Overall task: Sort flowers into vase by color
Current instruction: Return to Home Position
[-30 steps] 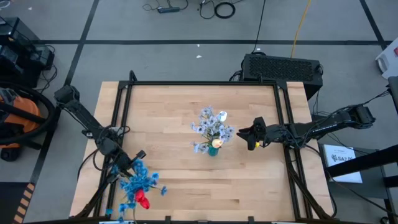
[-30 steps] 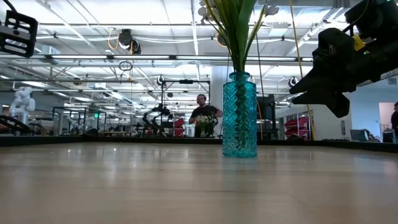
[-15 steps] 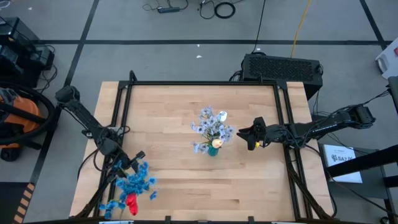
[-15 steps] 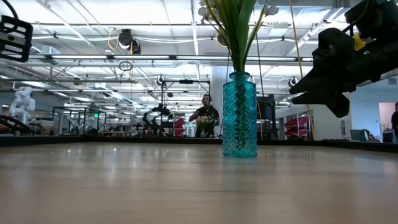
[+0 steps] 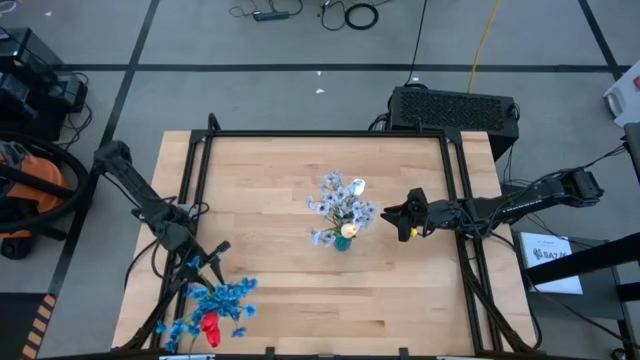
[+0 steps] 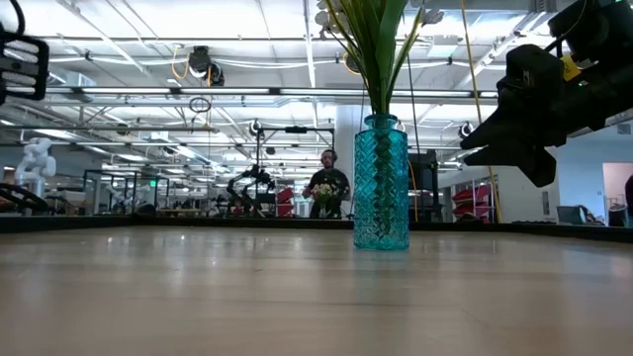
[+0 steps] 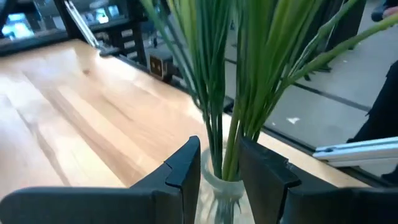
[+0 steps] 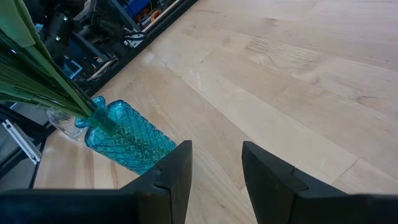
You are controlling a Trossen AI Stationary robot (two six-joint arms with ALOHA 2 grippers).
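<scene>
A teal glass vase [image 5: 343,242] [image 6: 381,183] [image 8: 127,142] stands upright at the table's middle, holding pale grey-blue sprays [image 5: 338,200] and a cream-white tulip [image 5: 349,230]. Near the table's near left corner, my left gripper [image 5: 208,258] [image 7: 221,174] is part open at a clear glass vase [image 7: 221,194]. That vase carries green stems [image 7: 211,93], bright blue sprays [image 5: 218,298] and a red tulip [image 5: 209,327]. My right gripper [image 5: 392,216] [image 8: 214,168] hovers open just right of the teal vase, above the table. My left gripper's two fingers stand apart at the clear vase's rim, one on each side of the stems. The blossoms lean out past the gripper toward the near edge. The vase's base is hidden.
A black frame [image 5: 320,135] runs along the table's far edge and down both sides. A black box [image 5: 455,108] sits behind the far right corner. Bare wood lies between the two vases and along the near edge. A person [image 6: 324,188] is far off in the room.
My left gripper has lowered a little and opened wider around the stems in the clear vase. The blue sprays and red tulip have swung along toward the near edge. The right arm and the teal vase have kept still.
</scene>
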